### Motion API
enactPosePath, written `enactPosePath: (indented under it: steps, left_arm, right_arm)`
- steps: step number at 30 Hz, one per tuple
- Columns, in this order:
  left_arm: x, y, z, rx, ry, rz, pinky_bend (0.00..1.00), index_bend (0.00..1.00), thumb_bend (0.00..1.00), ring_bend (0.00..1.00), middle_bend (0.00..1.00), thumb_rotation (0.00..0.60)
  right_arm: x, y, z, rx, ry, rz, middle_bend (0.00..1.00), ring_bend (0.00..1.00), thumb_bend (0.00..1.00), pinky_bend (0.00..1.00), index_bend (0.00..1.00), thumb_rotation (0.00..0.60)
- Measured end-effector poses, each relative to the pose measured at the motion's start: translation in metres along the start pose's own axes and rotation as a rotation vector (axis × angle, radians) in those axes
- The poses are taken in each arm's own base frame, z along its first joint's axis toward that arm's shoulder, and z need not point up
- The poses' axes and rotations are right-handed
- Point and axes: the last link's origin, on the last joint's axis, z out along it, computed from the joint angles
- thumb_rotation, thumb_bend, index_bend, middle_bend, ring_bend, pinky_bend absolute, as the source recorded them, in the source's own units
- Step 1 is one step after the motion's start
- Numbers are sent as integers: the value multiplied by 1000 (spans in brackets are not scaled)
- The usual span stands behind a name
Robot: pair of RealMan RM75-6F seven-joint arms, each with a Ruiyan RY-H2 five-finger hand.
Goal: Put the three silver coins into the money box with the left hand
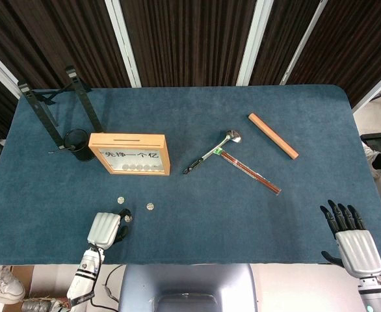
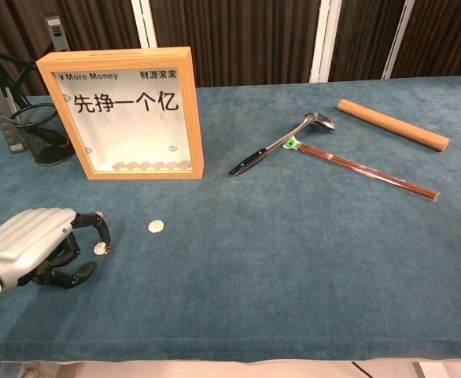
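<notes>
The wooden money box [image 1: 130, 154] [image 2: 128, 112] stands upright left of centre, its slot in the top edge. Three silver coins lie on the blue cloth in front of it: one [image 1: 120, 199] on the left, one [image 1: 150, 207] [image 2: 156, 226] on the right, and one [image 1: 128, 218] [image 2: 101, 249] nearest me. My left hand [image 1: 106, 229] [image 2: 46, 248] rests palm down at the front left. Its fingers arch over the nearest coin, with the fingertips [image 2: 103, 231] right beside it, and the coin still lies flat on the cloth. The leftmost coin is hidden behind those fingers in the chest view. My right hand [image 1: 350, 237] hovers with fingers spread at the front right edge.
A ladle [image 1: 211, 153] [image 2: 282, 142], wrapped chopsticks [image 1: 249, 171] [image 2: 368, 171] and a wooden rod [image 1: 272, 135] [image 2: 392, 124] lie at centre right. A black mesh cup [image 1: 78, 144] [image 2: 43, 135] and a black stand [image 1: 54, 107] sit left of the box.
</notes>
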Motion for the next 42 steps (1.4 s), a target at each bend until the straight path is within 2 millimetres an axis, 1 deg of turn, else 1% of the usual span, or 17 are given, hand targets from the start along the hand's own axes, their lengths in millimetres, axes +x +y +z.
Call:
enactPosePath:
  steps: [11, 15, 19, 23, 42]
  left_arm:
    - [-3, 1, 2, 5, -9, 19, 1000, 419, 398, 1000, 1000, 600]
    - [-3, 0, 4, 10, -2, 23, 1000, 449, 398, 1000, 1000, 600]
    - [-3, 0, 7, 12, 6, 26, 1000, 503, 398, 1000, 1000, 600]
    - [-3, 1, 8, 15, 18, 23, 1000, 522, 398, 1000, 1000, 600]
    - [0, -2, 12, 16, 55, 14, 1000, 528, 401, 1000, 1000, 600]
  right_arm:
    - [2, 2, -2, -2, 4, 6, 0, 0, 152, 0, 0, 600]
    - [2, 2, -2, -2, 4, 6, 0, 0, 152, 0, 0, 600]
    - [2, 2, -2, -2, 6, 7, 0, 0, 151, 0, 0, 600]
    - [2, 2, -2, -3, 6, 7, 0, 0, 151, 0, 0, 600]
    - [2, 1, -1, -3, 4, 10, 0, 0, 151, 0, 0, 600]
